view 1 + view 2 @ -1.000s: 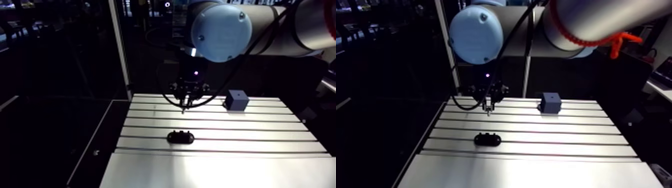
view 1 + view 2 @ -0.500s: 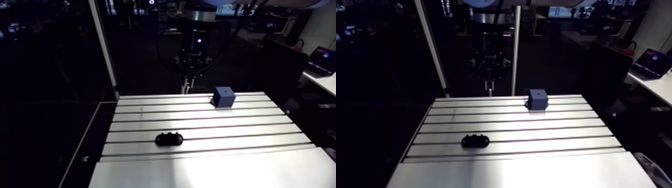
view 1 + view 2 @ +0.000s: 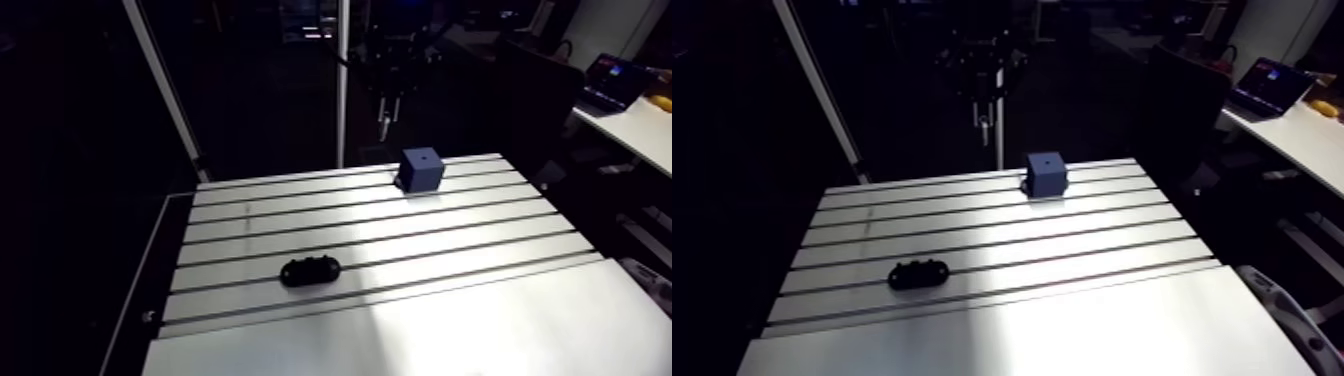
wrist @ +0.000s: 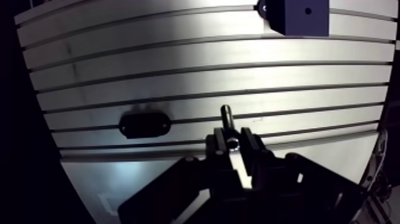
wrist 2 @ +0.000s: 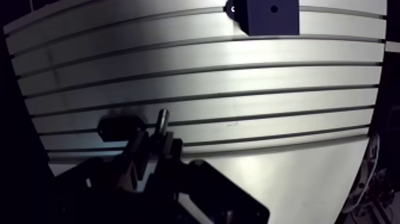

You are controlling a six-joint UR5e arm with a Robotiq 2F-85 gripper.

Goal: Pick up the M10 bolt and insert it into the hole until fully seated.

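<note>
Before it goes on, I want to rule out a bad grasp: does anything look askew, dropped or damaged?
Nothing stands out. The dark metal bolt is clamped in the two-finger gripper, its shank sticking out ahead. The dark blue cube block and the black oval holder both lie flat on the slotted aluminium table.

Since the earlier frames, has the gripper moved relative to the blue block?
Yes. The gripper has risen: earlier it was low by the table, beside the blue block; now it hangs well above the block's top, shut on the bolt.
</note>
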